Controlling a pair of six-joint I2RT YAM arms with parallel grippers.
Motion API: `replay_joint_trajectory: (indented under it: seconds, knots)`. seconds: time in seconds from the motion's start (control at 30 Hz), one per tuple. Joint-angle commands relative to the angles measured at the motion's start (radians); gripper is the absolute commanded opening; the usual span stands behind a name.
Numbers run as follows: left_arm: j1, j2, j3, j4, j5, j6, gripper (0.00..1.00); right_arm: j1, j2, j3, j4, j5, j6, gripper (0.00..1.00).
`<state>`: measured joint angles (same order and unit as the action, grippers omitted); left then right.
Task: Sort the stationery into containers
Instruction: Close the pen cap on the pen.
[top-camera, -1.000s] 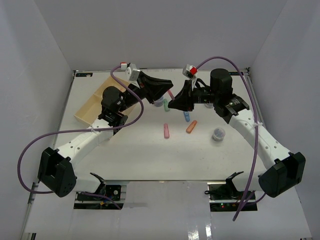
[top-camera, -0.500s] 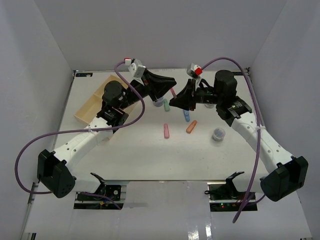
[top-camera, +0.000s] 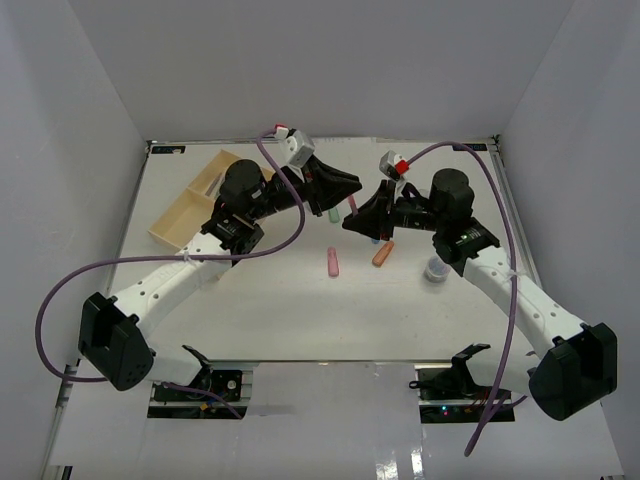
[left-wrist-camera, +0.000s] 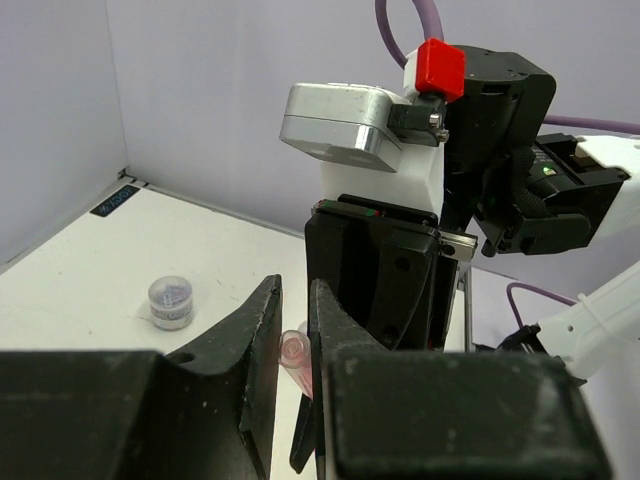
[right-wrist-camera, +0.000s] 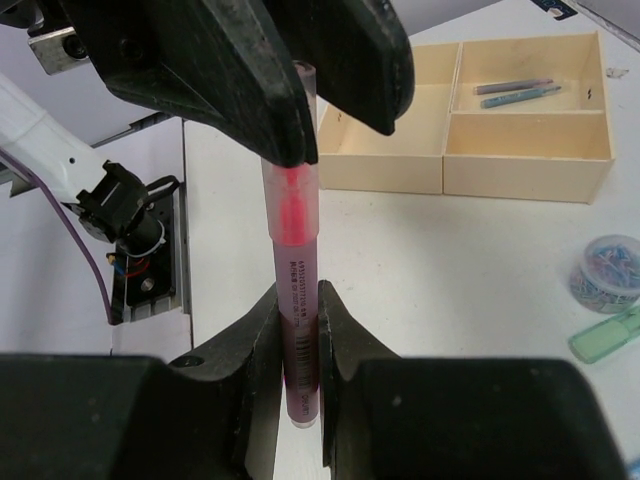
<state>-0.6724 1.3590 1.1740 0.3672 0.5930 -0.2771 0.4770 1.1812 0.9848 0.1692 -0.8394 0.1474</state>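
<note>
Right gripper (right-wrist-camera: 298, 312) clamps a thin translucent pink plastic pen (right-wrist-camera: 296, 225). Left gripper (left-wrist-camera: 294, 312) pinches its opposite end. Both arms extend inward, grippers facing each other.

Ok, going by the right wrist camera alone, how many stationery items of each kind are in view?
Pens: 3 (thin pink pen, thin grey pen and thin blue pen, the last two in the cream compartment tray)
Chunky markers: 2 (green, and blue partly in view)
Small round jar of paper clips: 1
Total: 6

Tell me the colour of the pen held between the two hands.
The pen is pink, clearest in the right wrist view.
</note>
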Motion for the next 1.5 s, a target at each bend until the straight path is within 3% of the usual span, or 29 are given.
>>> replay_joint_trajectory:
  seconds: [0.0, 0.43, 0.97, 1.2, 1.3, 1.47]
  knots:
    - [-0.056, 0.046, -0.06, -0.191, 0.186, 0.003, 0.0, -0.005, -0.061, 0.029, 0.303, 0.074, 0.044, 0.15]
    - [-0.056, 0.026, -0.12, -0.134, 0.088, -0.005, 0.0, -0.005, -0.054, -0.049, 0.27, 0.076, 0.034, 0.21]
    - [-0.056, 0.023, -0.159, -0.083, 0.11, -0.004, 0.0, -0.006, -0.046, -0.078, 0.271, 0.083, 0.043, 0.27]
    - [-0.056, 0.022, -0.143, -0.097, 0.041, 0.015, 0.0, -0.006, -0.049, -0.087, 0.242, 0.076, 0.034, 0.47]
    - [-0.056, 0.026, -0.123, -0.123, -0.021, 0.03, 0.0, -0.006, -0.057, -0.103, 0.208, 0.076, 0.02, 0.64]
    - [-0.052, 0.034, -0.099, -0.145, -0.102, 0.047, 0.0, -0.006, -0.091, -0.141, 0.145, 0.097, -0.009, 0.81]
